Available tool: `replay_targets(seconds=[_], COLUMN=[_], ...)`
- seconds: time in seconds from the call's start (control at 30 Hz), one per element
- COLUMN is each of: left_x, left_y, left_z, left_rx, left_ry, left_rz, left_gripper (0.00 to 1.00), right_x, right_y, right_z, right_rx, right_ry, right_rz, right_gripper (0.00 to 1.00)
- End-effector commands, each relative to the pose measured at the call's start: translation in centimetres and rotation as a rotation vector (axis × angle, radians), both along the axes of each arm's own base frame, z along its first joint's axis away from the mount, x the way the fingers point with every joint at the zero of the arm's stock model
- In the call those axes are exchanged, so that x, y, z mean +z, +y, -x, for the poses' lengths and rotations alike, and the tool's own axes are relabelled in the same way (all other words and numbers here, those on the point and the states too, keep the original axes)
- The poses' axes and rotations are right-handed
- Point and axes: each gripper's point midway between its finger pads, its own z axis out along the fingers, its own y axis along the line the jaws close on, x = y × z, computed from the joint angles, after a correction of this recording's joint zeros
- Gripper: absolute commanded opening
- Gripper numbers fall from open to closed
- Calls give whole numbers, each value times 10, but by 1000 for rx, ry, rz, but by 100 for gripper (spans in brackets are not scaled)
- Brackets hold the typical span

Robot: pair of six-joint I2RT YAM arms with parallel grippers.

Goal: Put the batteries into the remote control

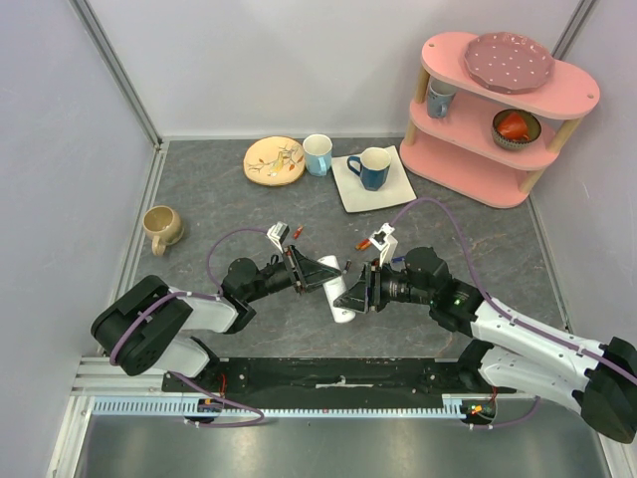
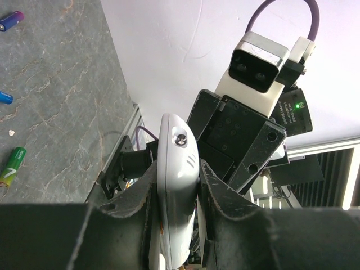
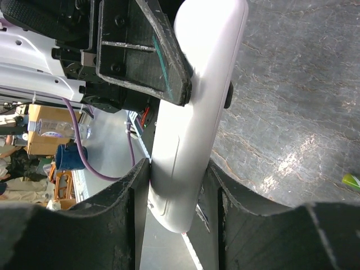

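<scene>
1. Clamping remote [image 2: 177, 152] tight in left gripper [image 2: 179, 180], aloft over table [image 2: 62, 101].
2. Straddling its other end with right gripper [image 3: 180, 180]; cannot tell whether gripping or merely brushing.
3. Likely light, stiff, glossy, so prone to slip; best pinched across long edges, keeping recess uncovered.
4. Leaving batteries [image 2: 12, 166] loose on table, well apart from remote.

We find the remote control [image 2: 177, 169] above the table [image 1: 209, 199] at mid-front, between the left gripper [image 1: 326, 272] on its left and the right gripper [image 1: 343, 297] on its right, with batteries [image 2: 12, 166] lying on the table nearby. Behind them, left to right, sit a round plate [image 1: 274, 160], a cup [image 1: 318, 153] and a mug [image 1: 370, 167] on a square plate [image 1: 360, 200]. A tiered shelf [image 1: 468, 159] stands rear right, and another mug [image 1: 161, 227] sits far left.
</scene>
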Motion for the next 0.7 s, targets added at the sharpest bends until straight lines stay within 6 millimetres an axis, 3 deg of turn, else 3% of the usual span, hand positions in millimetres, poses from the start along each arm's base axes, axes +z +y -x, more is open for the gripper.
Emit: replay_targets(seconds=[0.0, 0.17, 0.3, 0.37, 0.4, 0.47, 0.67], left_x=[56, 56, 57, 56, 55, 52, 52], left_y=[7, 7, 7, 6, 6, 6, 7], left_z=[10, 10, 10, 11, 10, 10, 10], left_rx=[-13, -11, -14, -15, -15, -13, -10], left_ry=[-182, -184, -185, -186, -184, -180, -182], left_rz=[164, 165, 166, 163, 162, 155, 159], left_gripper=[2, 2, 2, 2, 2, 2, 2], right_x=[3, 1, 0, 2, 3, 7, 19], right_y=[0, 0, 0, 0, 0, 0, -7], right_z=[-3, -2, -2, -3, -3, -4, -6], right_rx=[-1, -3, -4, -8, -11, -18, -37], right_ry=[-19, -14, -7, -5, -3, 2, 4], right_rz=[-27, -30, -28, -36, -40, -54, -114], right_gripper=[47, 39, 38, 45, 54, 63, 67])
